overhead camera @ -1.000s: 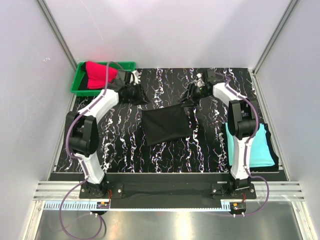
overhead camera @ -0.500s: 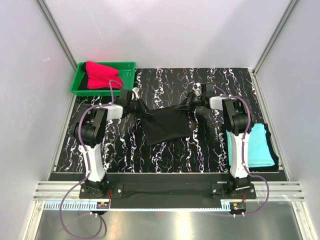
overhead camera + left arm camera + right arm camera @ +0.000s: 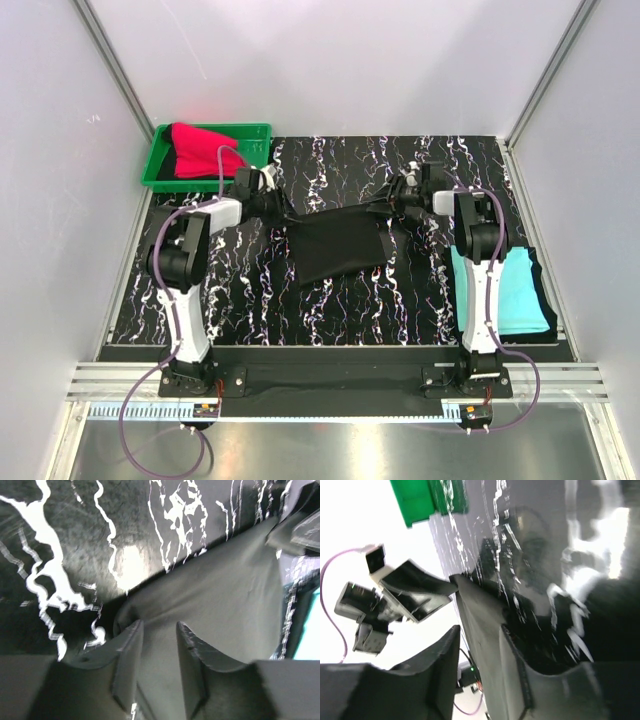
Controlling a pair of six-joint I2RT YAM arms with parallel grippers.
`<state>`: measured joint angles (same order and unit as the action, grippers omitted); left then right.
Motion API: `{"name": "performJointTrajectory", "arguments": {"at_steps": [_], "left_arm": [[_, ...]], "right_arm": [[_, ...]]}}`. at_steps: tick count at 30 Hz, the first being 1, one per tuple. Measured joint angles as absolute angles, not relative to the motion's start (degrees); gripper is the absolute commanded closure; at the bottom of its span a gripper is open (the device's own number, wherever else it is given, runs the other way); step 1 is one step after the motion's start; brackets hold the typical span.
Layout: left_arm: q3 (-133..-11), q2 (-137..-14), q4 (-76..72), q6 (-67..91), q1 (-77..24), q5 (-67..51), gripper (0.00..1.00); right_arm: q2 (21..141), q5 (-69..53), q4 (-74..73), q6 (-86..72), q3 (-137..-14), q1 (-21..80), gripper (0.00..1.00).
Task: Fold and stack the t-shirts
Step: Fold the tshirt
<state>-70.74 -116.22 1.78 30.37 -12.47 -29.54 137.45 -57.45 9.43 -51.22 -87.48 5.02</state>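
Note:
The black t-shirt (image 3: 338,248) lies mid-table, and its far edge runs between my two grippers. My left gripper (image 3: 283,211) is partly open and opening at the far left corner; the left wrist view shows cloth (image 3: 225,590) running between its fingers (image 3: 159,625). My right gripper (image 3: 388,204) is partly open and opening at the far right corner; the right wrist view shows the raised cloth strip (image 3: 480,610) passing between its fingers (image 3: 479,630). The red t-shirt (image 3: 203,149) is bunched in the green tray (image 3: 256,130). The turquoise t-shirt (image 3: 505,292) lies folded at the right.
The green tray stands at the far left corner of the marbled black mat (image 3: 240,290). Grey walls close in the left, back and right. A dark edge of cloth shows under the turquoise shirt (image 3: 544,290). The metal rail (image 3: 320,382) runs along the near edge.
Both grippers came from the far side toward the shirt's body with nothing in them. They then moved slightly apart and back.

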Motion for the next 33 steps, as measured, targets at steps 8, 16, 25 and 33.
{"name": "performJointTrajectory", "arguments": {"at_steps": [8,16,25,33], "left_arm": [[-73.5,-105.0,14.7,25.5,-12.4,-25.3,0.47],[-74.3,-103.9,10.8,29.5,-15.1,-30.0,0.51],[-67.3,-116.6,-7.3,40.1,-18.0,-35.7,0.57],[-70.3,-116.1,-1.0,35.7,-17.1,-36.0,0.55]], "right_arm": [[128.6,-53.4,-7.6,-45.5,-89.4,2.6,0.47],[115.5,-53.9,-11.6,-40.8,-81.0,6.1,0.50],[116.5,-56.8,-9.3,-36.3,-65.1,13.1,0.68],[117.4,-58.2,-7.0,-34.2,-62.1,7.8,0.80]]}}
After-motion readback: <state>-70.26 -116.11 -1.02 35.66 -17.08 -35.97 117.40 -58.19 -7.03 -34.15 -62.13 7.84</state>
